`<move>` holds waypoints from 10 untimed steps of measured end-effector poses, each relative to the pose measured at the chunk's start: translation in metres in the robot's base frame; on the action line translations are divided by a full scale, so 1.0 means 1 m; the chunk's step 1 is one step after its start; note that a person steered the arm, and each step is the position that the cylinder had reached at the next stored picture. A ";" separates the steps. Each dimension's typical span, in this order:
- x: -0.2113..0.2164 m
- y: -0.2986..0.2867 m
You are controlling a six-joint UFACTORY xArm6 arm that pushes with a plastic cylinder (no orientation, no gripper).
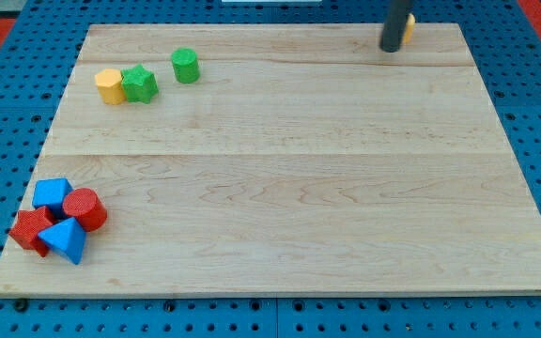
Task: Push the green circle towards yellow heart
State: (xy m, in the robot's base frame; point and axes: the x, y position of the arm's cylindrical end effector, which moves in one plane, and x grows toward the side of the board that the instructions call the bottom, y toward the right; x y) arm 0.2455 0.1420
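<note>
A green circle block (185,65) stands near the view's top left on the wooden board (289,188). A yellow block (409,24), mostly hidden behind the rod, sits at the view's top right edge; its shape cannot be made out. My tip (391,47) rests at the view's top right, touching or just in front of that yellow block, far to the right of the green circle.
A green star-like block (140,84) and a yellow hexagon block (110,85) sit together left of the green circle. At the view's bottom left lie a blue block (52,194), a red cylinder (84,208), a red block (30,229) and a blue triangle-like block (65,240).
</note>
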 end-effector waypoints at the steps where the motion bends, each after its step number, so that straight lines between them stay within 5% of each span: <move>1: -0.034 -0.067; 3: -0.053 -0.312; 4: -0.025 -0.416; 5: -0.001 -0.447; 6: 0.030 -0.408; 9: 0.042 -0.159; 10: 0.042 -0.182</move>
State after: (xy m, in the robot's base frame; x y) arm 0.2877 -0.0400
